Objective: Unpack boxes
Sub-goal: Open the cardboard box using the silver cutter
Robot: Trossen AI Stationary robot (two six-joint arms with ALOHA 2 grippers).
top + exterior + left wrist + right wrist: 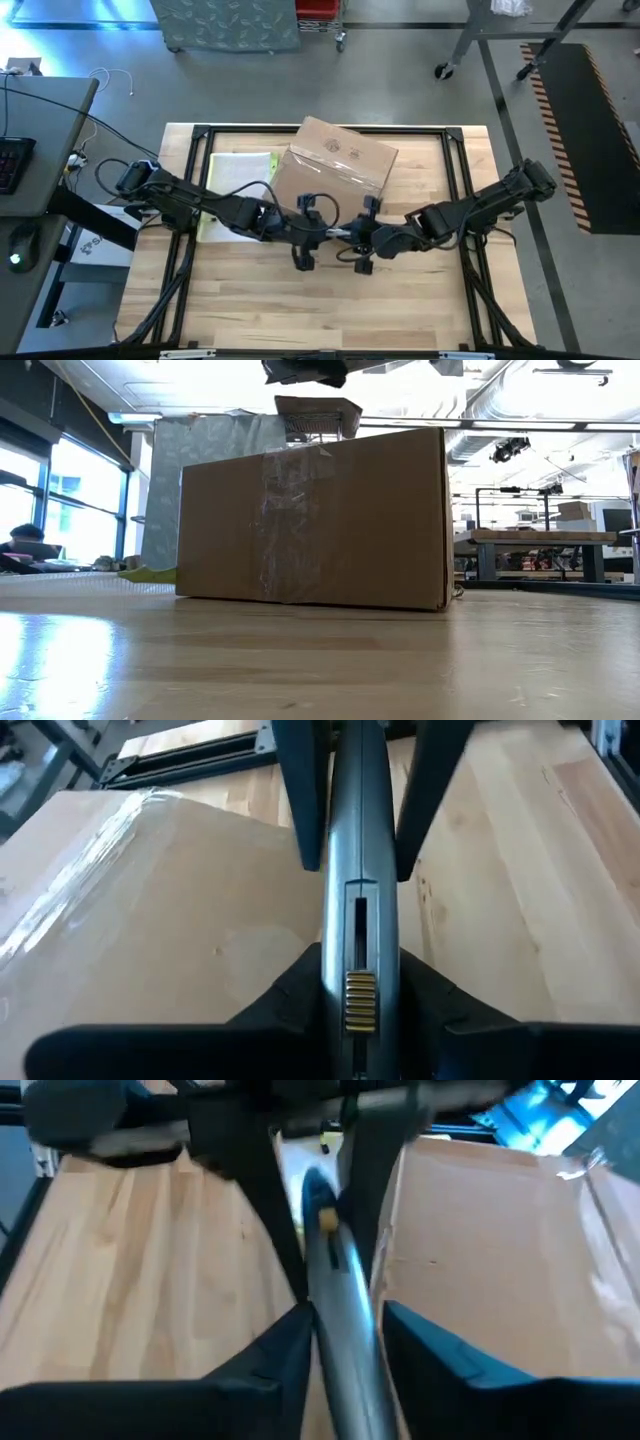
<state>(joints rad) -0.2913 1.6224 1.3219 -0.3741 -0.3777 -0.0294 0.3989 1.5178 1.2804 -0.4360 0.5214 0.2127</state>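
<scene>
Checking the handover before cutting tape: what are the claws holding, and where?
A grey box cutter, spanning both: left claw at the yellow-slider end, right claw at the other.

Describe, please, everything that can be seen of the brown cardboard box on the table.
The cardboard box is a plain brown corrugated carton, the largest item on the wooden table. It rests flat, turned at an angle to the table's edges, toward the far side. Clear tape runs over the top and down the near side; small dark symbols are printed on top. The top appears closed from above. A pale flat item with a yellow edge lies beside it. Neither tool clearly touches the box.
</scene>
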